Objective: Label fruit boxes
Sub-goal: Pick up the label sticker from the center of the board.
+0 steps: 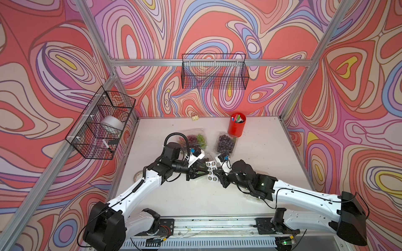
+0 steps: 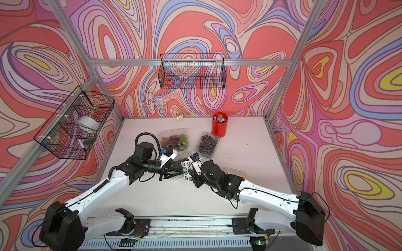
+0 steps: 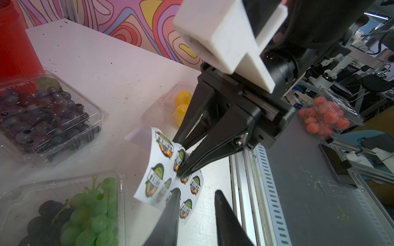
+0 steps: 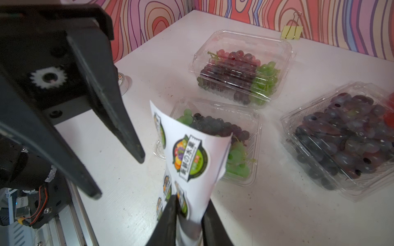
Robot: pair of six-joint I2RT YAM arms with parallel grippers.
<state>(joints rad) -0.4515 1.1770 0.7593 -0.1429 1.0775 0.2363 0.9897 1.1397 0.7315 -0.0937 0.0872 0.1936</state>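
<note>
Fruit boxes on the white table: a mixed red and green grape box [image 1: 192, 139] [image 4: 241, 68], a purple grape box [image 1: 225, 143] [image 3: 42, 119], a green and dark grape box [image 3: 74, 213] [image 4: 234, 144] under my left wrist, and a yellow fruit box [image 2: 236, 171] [image 3: 181, 104] partly under my right arm. My right gripper [image 4: 189, 204] [image 1: 216, 173] is shut on a curled white sticker sheet [image 4: 191, 157] [image 3: 157, 170], holding it above the table. My left gripper [image 3: 197, 191] [image 1: 204, 171] faces it, open, one finger [image 3: 172, 213] lying across the sheet's lower edge.
A red pen cup [image 1: 237, 125] stands at the back right, with a yellow binder clip [image 1: 195, 117] by the back wall. A tape roll [image 1: 137, 176] lies at the left edge. Wire baskets [image 1: 102, 123] [image 1: 214, 71] hang on the walls. The metal rail [image 1: 213, 223] runs along the front.
</note>
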